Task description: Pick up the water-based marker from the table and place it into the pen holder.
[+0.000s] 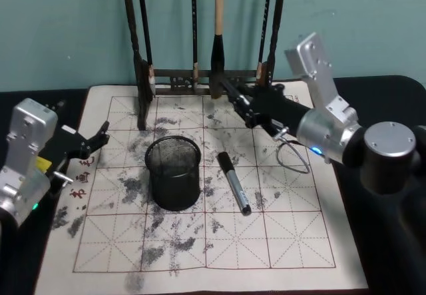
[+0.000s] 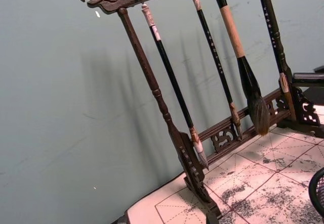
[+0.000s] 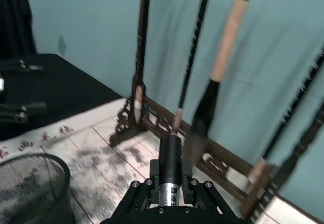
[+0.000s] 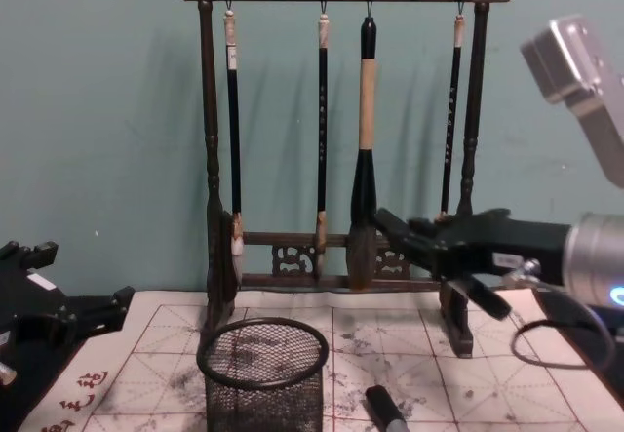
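Note:
My right gripper [image 1: 251,113] hangs above the far right part of the mat, close to the brush rack, shut on a black water-based marker [image 1: 231,92] with a silver band [image 3: 170,158]. The marker's end points toward the rack. In the chest view that gripper [image 4: 434,245] sits higher than the pen holder [image 4: 263,373] and to its right. The pen holder [image 1: 174,188], a round black mesh cup, stands upright mid-mat. A second black marker [image 1: 234,183] lies flat on the mat just right of the cup. My left gripper [image 1: 98,142] rests open at the mat's left edge.
A tall dark wooden brush rack [image 1: 200,75] with several hanging brushes stands at the back of the mat, right behind my right gripper. The ink-stained gridded paper mat [image 1: 266,242] covers a black table. A teal wall [image 2: 61,107] is behind.

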